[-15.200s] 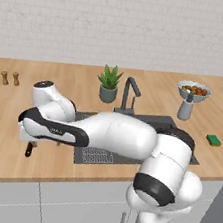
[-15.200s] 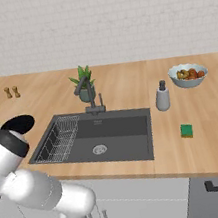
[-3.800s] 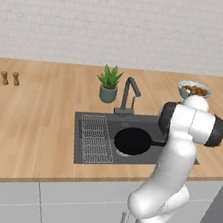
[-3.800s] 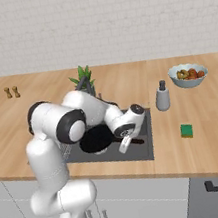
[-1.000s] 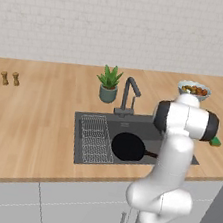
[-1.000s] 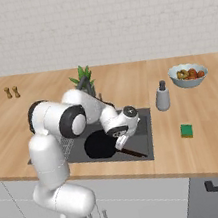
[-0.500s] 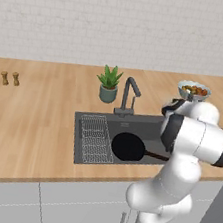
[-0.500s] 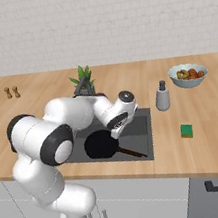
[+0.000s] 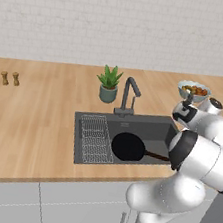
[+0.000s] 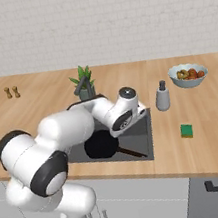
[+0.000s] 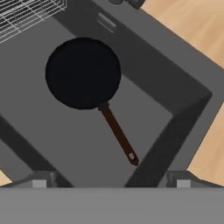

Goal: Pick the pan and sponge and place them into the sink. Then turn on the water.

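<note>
Lying flat in the sink [image 10: 146, 140], at centre-left of the right base view, was the pan [image 10: 101, 146], its handle running toward lower right. The claw [image 11: 109, 183] hung over that basin with its jaws spread wide and nothing between them, both tips at the bottom edge of the hand view. The sponge [image 10: 186, 131] rested on the table [image 10: 211, 128] at right of centre, well apart from the claw and beyond the sink's right rim. Judgement: the next reach would have to carry rightward across that rim.
</note>
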Motion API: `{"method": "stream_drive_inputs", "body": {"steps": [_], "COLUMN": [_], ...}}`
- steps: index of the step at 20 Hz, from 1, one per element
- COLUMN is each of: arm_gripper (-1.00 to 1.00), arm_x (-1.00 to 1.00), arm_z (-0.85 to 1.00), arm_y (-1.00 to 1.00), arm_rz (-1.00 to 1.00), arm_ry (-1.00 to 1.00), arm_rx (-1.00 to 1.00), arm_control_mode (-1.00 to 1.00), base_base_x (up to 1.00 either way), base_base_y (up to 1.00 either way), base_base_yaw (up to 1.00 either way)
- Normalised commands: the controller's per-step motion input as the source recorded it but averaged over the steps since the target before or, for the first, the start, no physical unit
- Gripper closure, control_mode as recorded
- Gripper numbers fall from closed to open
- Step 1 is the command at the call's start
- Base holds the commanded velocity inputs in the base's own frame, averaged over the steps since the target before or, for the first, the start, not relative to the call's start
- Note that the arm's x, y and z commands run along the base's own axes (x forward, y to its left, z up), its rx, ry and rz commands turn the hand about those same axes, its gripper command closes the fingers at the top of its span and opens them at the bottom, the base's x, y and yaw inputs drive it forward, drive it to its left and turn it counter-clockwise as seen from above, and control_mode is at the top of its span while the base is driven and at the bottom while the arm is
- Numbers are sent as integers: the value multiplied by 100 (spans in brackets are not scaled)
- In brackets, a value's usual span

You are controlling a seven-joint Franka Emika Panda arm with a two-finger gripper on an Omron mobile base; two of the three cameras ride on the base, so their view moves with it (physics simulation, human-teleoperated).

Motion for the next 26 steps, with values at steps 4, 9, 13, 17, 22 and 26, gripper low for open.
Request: {"method": "stream_drive_inputs", "body": {"steps": [4,9,13,17,22,26], "arm_gripper": [-100,-100,-100,-100,-100,-100], "arm_x": [-42,-47,-35,-10,0,3], "arm_z": [35,11,0,0,0,0], "arm_y": [-38,-60,-58,-48,-47,-51], "arm_rz": [-38,-43,-40,-38,-25,-5], "arm_ry": [13,0,0,0,0,0], "arm_rx": [11,15,11,4,0,0], "arm_control_mode": [-100,-100,-100,-100,-100,-100], "base_base_x": [0,0,0,0,0,0], "base_base_y": [0,0,0,0,0,0], "base_base_yaw": [0,0,0,0,0,0]}}
